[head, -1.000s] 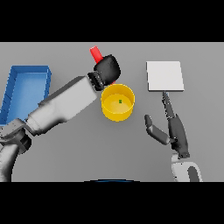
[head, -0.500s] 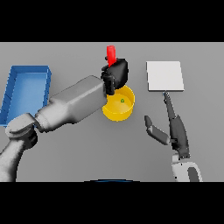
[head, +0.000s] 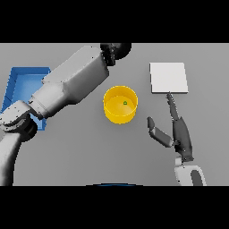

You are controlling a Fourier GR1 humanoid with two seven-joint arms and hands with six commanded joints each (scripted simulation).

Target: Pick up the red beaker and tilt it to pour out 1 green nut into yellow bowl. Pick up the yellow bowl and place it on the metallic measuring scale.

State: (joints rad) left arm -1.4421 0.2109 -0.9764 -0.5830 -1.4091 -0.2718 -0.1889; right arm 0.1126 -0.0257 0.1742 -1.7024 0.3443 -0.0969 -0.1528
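- I see a bare lab-style test bench: a plain grey table (head: pixel 80 147).
- On it stand a blue bin (head: pixel 22 82), a yellow bowl (head: pixel 120 107) and a flat metallic scale (head: pixel 168 77).

Yellow bowl (head: pixel 120 104) holding green nut (head: pixel 125 103), scale (head: pixel 168 78) beside

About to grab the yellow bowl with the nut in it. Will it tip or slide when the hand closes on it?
The yellow bowl looks wide with straight walls, so it probably will not tip. It seems light and thin, so a one-sided push may slide it on the table. The nut lies loose inside and could shift if the bowl tilts. The right hand is open beside it.
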